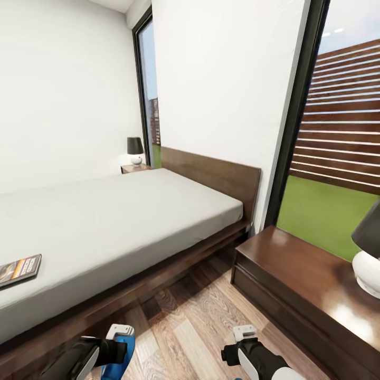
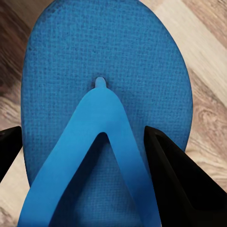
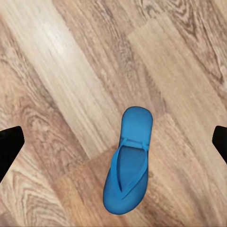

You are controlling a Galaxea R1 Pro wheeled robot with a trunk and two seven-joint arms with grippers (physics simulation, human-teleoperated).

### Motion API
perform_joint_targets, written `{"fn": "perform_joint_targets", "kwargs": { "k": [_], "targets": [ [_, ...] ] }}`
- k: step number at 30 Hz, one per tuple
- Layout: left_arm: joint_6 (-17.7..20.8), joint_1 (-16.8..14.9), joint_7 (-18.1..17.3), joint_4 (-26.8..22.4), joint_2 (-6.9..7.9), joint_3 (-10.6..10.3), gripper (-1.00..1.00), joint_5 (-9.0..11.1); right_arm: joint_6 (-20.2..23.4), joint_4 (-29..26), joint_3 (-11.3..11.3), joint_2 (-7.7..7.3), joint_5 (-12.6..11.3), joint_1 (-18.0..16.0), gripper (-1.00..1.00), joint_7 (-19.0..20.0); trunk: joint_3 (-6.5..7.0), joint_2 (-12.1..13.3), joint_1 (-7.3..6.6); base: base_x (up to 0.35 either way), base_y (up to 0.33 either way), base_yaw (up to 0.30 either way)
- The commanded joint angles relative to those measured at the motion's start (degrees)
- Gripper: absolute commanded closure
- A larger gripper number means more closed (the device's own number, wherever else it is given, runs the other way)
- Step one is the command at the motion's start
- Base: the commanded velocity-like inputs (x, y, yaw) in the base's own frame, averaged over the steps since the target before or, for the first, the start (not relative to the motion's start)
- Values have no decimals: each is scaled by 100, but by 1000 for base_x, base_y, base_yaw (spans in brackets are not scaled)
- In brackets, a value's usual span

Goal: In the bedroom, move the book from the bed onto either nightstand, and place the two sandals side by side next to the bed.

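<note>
Two blue sandals, one under each gripper, beside the bed (image 1: 105, 211).
A nightstand (image 1: 311, 279) with a lamp (image 1: 369, 253) stands at right; the book (image 1: 20, 268) lies on the mattress, far left. The left gripper (image 2: 90, 156) straddles a sandal (image 2: 104, 61), whether gripped I cannot tell. The right gripper (image 3: 113, 142) hangs wide open above the other sandal (image 3: 128, 161) on the floor (image 3: 56, 71).
</note>
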Motion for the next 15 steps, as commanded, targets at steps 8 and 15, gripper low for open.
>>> {"fn": "perform_joint_targets", "kwargs": {
  "k": [8,15],
  "targets": [
    [38,-6,-9,-17,5,-24,100,13,47,-11,50,7,-10,-1,-100,-27,-150,-325,175,0,0,0],
    [35,-12,-9,-18,5,-18,100,13,48,-11,51,8,-10,-1,-100,-29,-276,-606,329,0,0,0]
  ]
}}
